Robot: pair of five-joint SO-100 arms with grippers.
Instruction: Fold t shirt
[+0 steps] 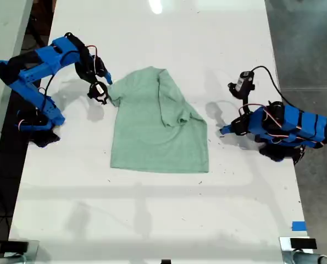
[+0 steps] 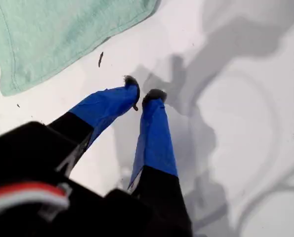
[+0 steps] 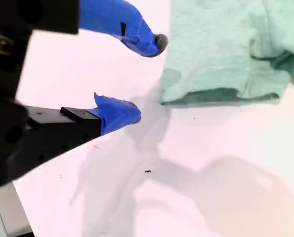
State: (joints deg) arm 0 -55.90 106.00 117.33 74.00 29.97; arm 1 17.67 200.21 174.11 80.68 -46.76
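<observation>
The pale mint-green t shirt [image 1: 152, 132] lies flat in the middle of the white table [image 1: 152, 220], with one side and its sleeve folded in over the body. My second gripper [image 1: 100, 91] stands open at the shirt's edge on the exterior view's left; in its own view the fingers [image 3: 146, 79] flank bare table just beside the cloth's hem [image 3: 226, 44]. My first gripper [image 1: 225, 131] rests low on the table at the exterior view's right, a little apart from the shirt. Its tips [image 2: 143, 94] are almost together with nothing between them, and a shirt corner [image 2: 53, 34] lies beyond.
Both blue arm bases sit at the table's side edges in the exterior view. A strip of blue tape [image 1: 298, 225] marks the exterior view's lower right. Dark floor [image 1: 306, 44] lies past the table's edge on the exterior view's right. Small dark specks [image 2: 101, 59] dot the table.
</observation>
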